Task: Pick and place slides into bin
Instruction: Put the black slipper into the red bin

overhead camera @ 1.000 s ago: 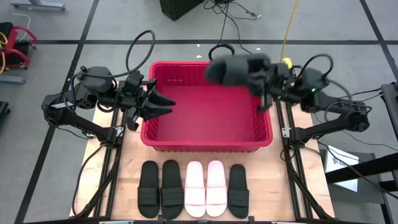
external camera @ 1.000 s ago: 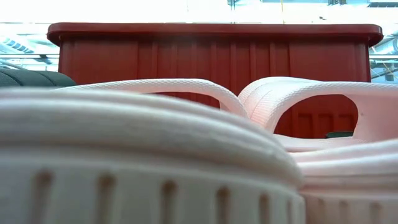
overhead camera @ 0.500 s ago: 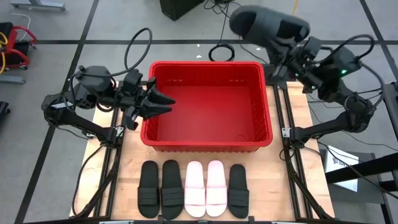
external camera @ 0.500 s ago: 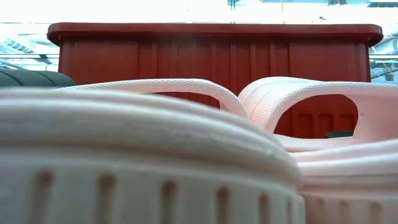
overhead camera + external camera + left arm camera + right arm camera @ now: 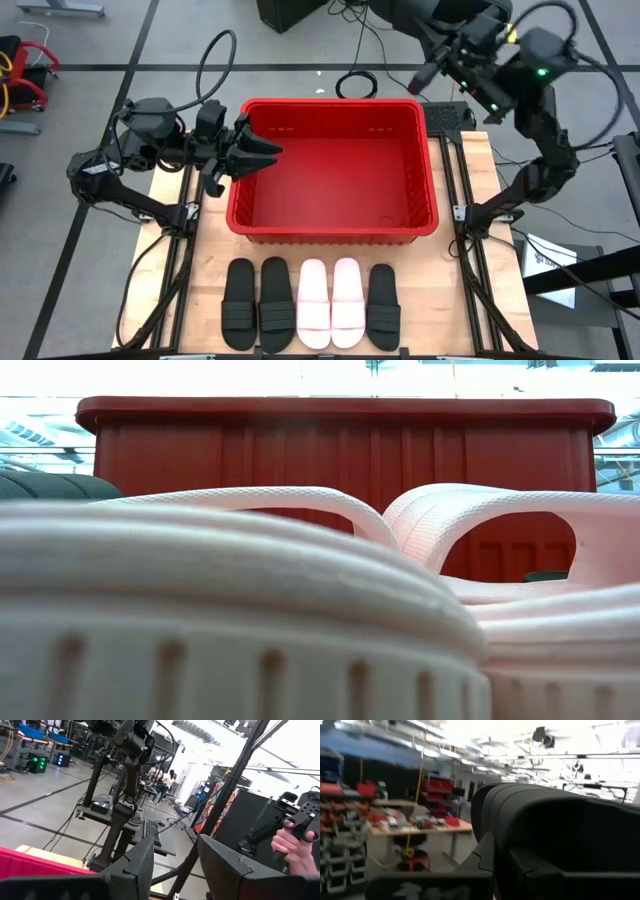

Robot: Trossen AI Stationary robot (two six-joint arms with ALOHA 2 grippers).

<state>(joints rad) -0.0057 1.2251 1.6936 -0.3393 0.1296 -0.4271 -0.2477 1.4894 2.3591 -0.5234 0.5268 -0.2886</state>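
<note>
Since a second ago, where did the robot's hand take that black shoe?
The right hand, shut on a black sandal, swung from above the red bin's back corner up and away past its far rim; the sandal now runs off the overhead picture's top edge. The left hand stayed open at the bin's left rim, only shifting slightly. The five sandals in front stayed in their row.
</note>
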